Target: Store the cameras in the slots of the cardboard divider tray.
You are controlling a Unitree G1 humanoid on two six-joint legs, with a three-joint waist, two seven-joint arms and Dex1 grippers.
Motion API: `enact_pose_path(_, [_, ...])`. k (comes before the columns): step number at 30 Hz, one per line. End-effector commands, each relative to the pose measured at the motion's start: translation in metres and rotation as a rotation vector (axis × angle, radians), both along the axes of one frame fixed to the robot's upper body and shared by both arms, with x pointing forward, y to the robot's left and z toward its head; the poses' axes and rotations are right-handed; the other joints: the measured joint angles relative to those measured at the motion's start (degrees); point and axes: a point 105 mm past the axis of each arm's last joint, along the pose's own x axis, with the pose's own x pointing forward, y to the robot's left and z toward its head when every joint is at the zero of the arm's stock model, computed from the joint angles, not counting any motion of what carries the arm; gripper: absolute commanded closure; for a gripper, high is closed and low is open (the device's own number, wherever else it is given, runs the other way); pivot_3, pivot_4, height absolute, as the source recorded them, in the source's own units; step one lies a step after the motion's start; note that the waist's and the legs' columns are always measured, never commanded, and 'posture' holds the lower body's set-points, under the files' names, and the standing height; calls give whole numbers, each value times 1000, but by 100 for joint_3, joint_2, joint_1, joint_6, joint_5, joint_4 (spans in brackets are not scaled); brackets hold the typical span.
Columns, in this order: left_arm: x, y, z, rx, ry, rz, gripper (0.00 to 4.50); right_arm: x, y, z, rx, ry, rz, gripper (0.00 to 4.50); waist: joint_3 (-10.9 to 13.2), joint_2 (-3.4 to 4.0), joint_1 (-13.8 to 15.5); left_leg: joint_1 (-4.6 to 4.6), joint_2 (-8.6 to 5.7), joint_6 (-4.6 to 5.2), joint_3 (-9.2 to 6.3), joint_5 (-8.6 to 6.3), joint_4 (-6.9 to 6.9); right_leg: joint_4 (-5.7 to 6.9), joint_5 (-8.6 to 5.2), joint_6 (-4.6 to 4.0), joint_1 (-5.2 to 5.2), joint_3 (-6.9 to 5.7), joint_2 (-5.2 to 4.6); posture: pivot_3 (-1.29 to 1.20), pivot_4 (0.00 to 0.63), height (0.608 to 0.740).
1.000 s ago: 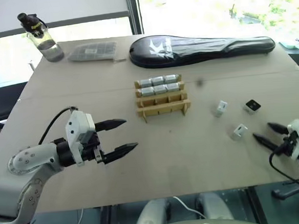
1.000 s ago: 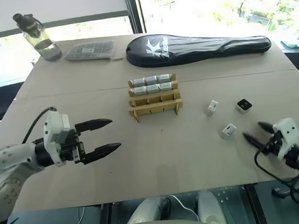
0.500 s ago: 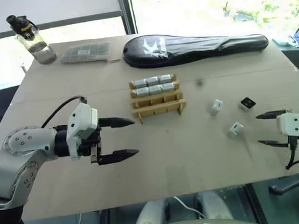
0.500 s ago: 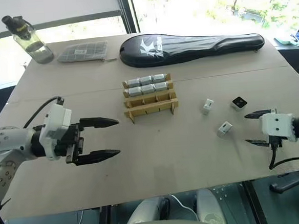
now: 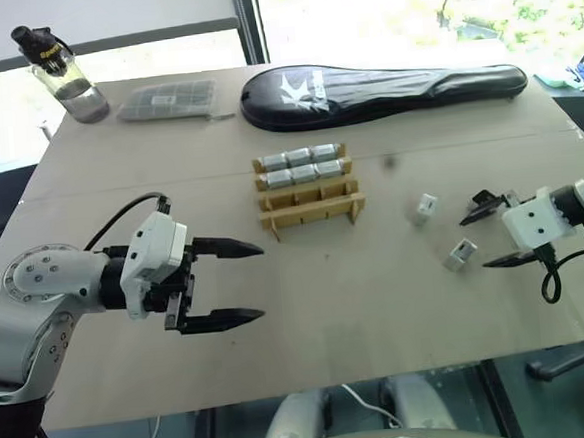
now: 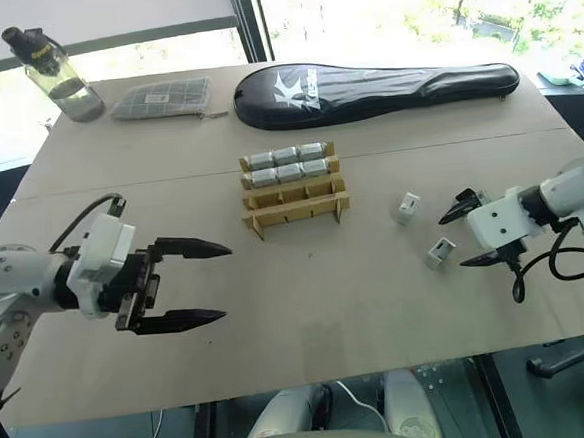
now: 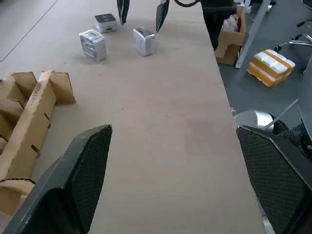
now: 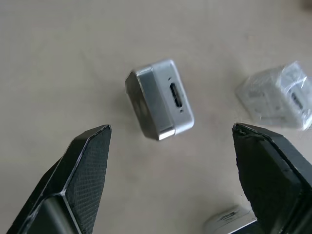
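The cardboard divider tray [image 5: 311,206] stands mid-table with several silver cameras [image 5: 311,159] filling its two back rows; its front row is bare. Three loose cameras lie to its right: one upright [image 5: 425,207], one [image 5: 461,254] close to my right gripper, and a dark-topped one [image 7: 106,22] partly behind that gripper's finger. My right gripper [image 5: 477,241] is open, hovering over the nearest loose camera [image 8: 161,100], which sits between its fingers in the right wrist view, untouched. Left of the tray, my left gripper [image 5: 259,280] is open and holds nothing.
A water bottle [image 5: 61,75], a grey gridded pack [image 5: 168,100] and a long black racket case [image 5: 383,80] line the table's far edge. The table's right edge runs just past my right gripper. A yellow-and-white box [image 7: 270,66] lies on the floor.
My right gripper has risen and swung left toward the loose cameras while rolling its wrist. The left gripper has stayed nearly in place, only turning slightly. The view also shifted.
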Motion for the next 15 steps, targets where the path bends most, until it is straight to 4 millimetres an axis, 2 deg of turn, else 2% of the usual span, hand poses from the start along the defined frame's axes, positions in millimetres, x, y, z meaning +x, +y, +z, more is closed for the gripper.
enact_pose_path(1, [-3,-3,2,4,-36,-6,248,-10,7,1,-90,9,128,550,0,0,2,0,0,0,0,0,0,0,0,0,0,0,0,0,150,740])
enact_pose_path(10, [-5,2,-4,12,-31,32,248,-28,18,9,-155,24,215,550,2,2,7,-2,-1,0,-1,0,1,0,0,0,0,-1,0,0,150,740])
enact_pose_path(15, [-5,3,-6,8,-33,45,248,-27,8,7,-199,42,191,550,2,2,11,-1,-1,0,0,0,2,2,0,0,0,0,-1,0,150,740])
